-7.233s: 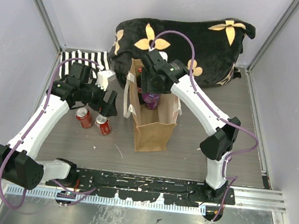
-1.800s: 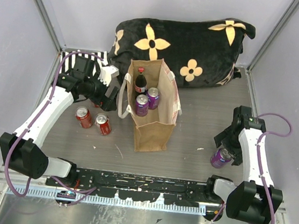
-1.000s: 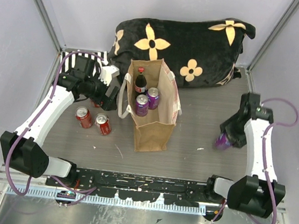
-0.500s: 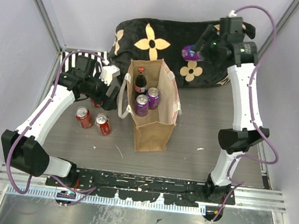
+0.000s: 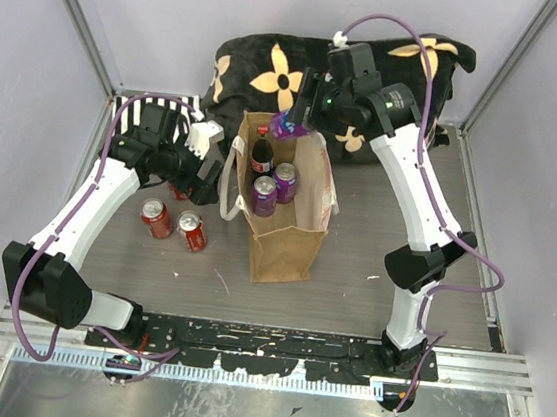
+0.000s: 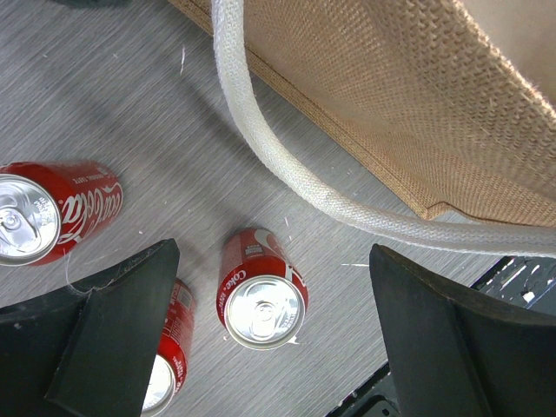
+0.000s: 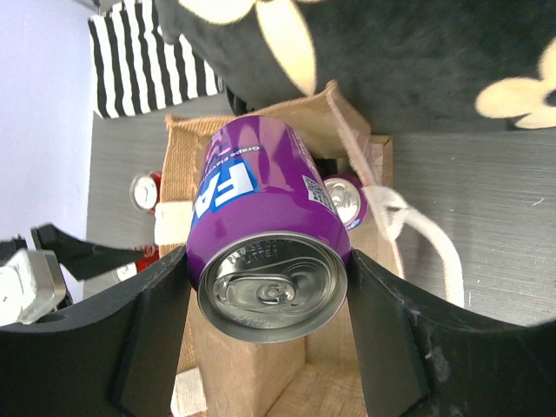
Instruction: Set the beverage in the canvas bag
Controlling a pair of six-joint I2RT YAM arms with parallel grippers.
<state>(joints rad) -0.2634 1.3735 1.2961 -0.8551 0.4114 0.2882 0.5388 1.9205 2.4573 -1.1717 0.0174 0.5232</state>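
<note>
The purple can (image 5: 288, 124) (image 7: 269, 252) is hanging in the air over the far end of the canvas bag (image 5: 280, 239) (image 7: 187, 156), just above its far rim and not yet inside. It is lying tipped on its side, with its top end facing the right wrist camera. The right jaws are pressing against both sides of the can, closed only as far as its width, and are holding it clear of the counter (image 5: 366, 239).

The bag is standing upright with its mouth open at the middle of the counter. Inside it, a dark bottle with a red cap (image 5: 261, 154) is standing at the far left, and two more purple cans (image 5: 285, 181) (image 5: 264, 195) are sitting beside it. A cream handle (image 6: 261, 148) is drooping down the bag's left side.

The left jaws are hovering just left of the bag, spread wide and gripping nothing. Below them, three red cans (image 6: 52, 213) (image 6: 261, 291) (image 6: 165, 382) are standing on the counter, apart from the bag.

Beyond the bag, a black cushion with tan flowers (image 5: 375, 69) is lying along the far wall, and a black-and-white striped cloth (image 5: 153, 114) is lying in the far left corner.
</note>
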